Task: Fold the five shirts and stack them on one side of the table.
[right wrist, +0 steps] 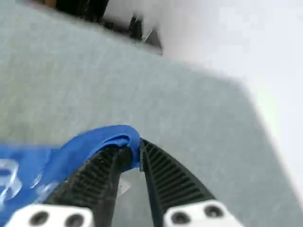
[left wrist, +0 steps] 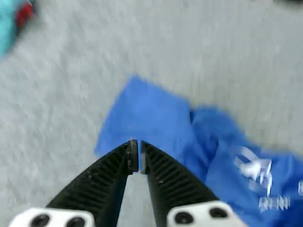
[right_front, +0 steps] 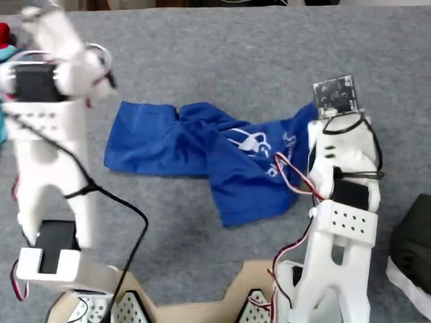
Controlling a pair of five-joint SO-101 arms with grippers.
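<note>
A blue shirt (right_front: 202,155) with a white print lies crumpled across the middle of the grey table. My right gripper (right wrist: 137,151) is shut on a fold of the blue shirt (right wrist: 90,144) at its right end, and the cloth drapes over one finger. In the high view the right gripper (right_front: 311,145) sits at that same edge, mostly under its own wrist. My left gripper (left wrist: 136,156) hangs above the left corner of the blue shirt (left wrist: 151,118), shut with nothing between its fingers. From above, the left gripper (right_front: 101,74) is raised off the table, left of the shirt.
A dark garment (right_front: 412,239) on a white cloth (right_front: 404,279) lies at the right edge. Teal and red cloth (right_front: 4,40) shows at the far left, also as teal cloth (left wrist: 9,23) in the left wrist view. Cardboard (right_front: 202,306) lies between the arm bases.
</note>
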